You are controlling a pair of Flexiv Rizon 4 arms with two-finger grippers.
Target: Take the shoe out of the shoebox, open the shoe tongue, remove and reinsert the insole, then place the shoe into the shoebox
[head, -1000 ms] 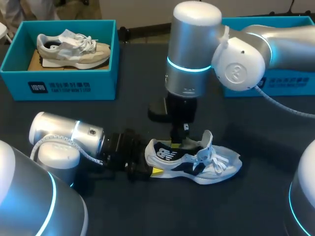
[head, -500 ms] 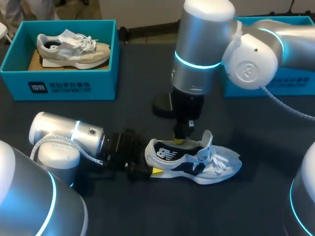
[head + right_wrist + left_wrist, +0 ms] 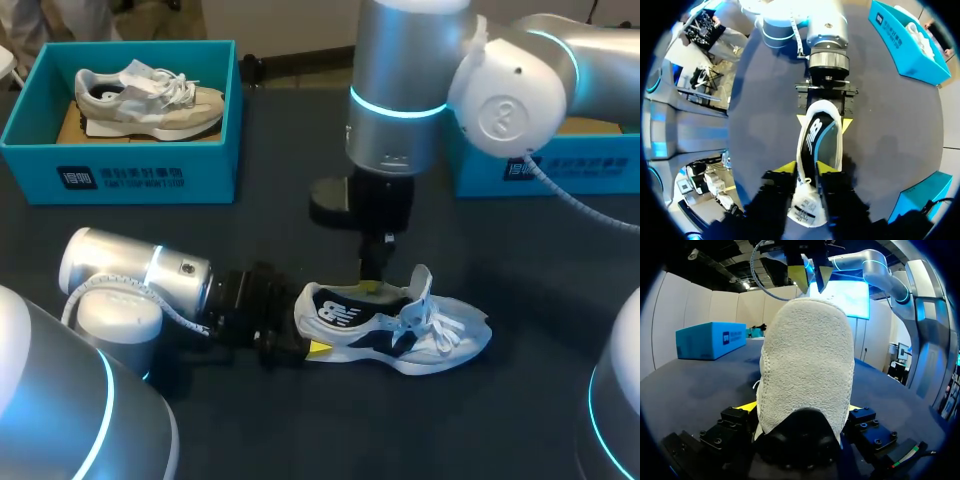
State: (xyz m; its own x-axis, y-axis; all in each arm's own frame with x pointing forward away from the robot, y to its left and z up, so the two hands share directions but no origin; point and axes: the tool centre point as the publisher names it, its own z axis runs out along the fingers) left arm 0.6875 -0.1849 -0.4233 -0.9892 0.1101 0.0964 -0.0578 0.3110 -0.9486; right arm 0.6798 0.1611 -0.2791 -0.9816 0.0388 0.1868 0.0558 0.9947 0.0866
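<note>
Head view first: the shoe [image 3: 400, 330] is out on the table [image 3: 500, 420], at about 5 o'clock from the middle, toe towards 3 o'clock. The left gripper [image 3: 305, 347] comes in from 9 o'clock and is clamped on the heel. The right gripper [image 3: 375, 287] hangs straight down over the opening, and the tongue [image 3: 423, 285] stands up. One shoebox [image 3: 120, 175] sits at 10 o'clock with a beige shoe [image 3: 150, 95] in it. A second box [image 3: 560, 170] at 2 o'clock is mostly behind the right arm.

Left wrist view: pretty much all heel, squeezed from both sides. The other arm's yellow tips are at 12 o'clock above it, with a gap between them.

Right wrist view: its tips are spread either side of the collar and the tongue pokes up between them. I don't see a pinch, so I'd call it released.

My read: we're at the insole step. Next the right fingers need to dip into the heel end and catch the insole's edge while the left holds firm. Can make out the insole itself, dark with a white logo.
</note>
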